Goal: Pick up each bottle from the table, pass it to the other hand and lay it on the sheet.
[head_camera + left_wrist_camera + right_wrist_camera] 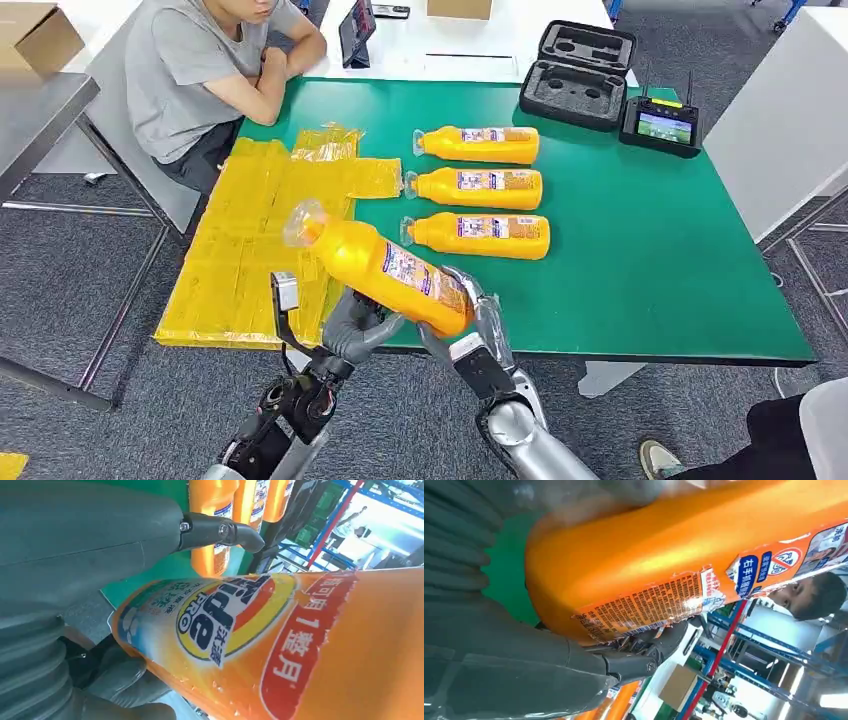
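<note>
An orange detergent bottle [390, 270] hangs tilted over the table's near edge, its capped neck pointing toward the yellow sheet [240, 250]. My right hand [478, 325] grips its base end; in the right wrist view the thumb [624, 662] presses on the bottle [664, 555]. My left hand [358, 328] cups the bottle's middle from below. In the left wrist view its thumb [220, 530] stands apart from the bottle [300, 645], and the fingers [125, 680] lie under it. Three more orange bottles [482, 188] lie in a row on the green table [650, 250].
A person in a grey shirt [200, 70] sits at the table's far left corner, next to the sheet. A black foam case [578, 72] and a remote controller [658, 123] sit at the far right. The near part of the table's right half is bare green surface.
</note>
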`<state>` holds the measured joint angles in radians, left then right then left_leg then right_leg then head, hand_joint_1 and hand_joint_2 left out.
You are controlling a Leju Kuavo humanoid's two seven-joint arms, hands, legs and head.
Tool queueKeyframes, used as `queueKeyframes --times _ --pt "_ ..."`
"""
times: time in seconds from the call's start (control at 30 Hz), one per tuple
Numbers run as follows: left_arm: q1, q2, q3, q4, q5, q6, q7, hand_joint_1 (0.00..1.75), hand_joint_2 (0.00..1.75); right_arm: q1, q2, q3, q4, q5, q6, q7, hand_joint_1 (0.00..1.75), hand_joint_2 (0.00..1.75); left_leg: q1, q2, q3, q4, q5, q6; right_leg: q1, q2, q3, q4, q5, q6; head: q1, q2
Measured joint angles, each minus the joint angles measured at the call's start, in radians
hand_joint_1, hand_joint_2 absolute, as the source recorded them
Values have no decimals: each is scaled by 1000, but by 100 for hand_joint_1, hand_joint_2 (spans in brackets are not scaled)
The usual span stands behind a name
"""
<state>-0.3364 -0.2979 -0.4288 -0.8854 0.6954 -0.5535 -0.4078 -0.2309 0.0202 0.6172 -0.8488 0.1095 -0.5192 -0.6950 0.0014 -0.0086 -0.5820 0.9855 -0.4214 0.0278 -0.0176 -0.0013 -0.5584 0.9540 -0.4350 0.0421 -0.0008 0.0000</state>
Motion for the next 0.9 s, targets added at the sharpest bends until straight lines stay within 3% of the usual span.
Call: queueKeyframes --times 0.8,0.9 --pt "-1 0 -6 -6 -2 0 -2 0 175 0 6 0 0 10 15 0 175 175 0 0 0 0 0 0 0 0 0 0 0 0 0 0" --pt "-1 0 -6 -6 -2 0 -3 72 175 0 6 0 0 10 15 0 175 175 0 0 0 0 0 0 0 0 0 0 0 0 0 0"
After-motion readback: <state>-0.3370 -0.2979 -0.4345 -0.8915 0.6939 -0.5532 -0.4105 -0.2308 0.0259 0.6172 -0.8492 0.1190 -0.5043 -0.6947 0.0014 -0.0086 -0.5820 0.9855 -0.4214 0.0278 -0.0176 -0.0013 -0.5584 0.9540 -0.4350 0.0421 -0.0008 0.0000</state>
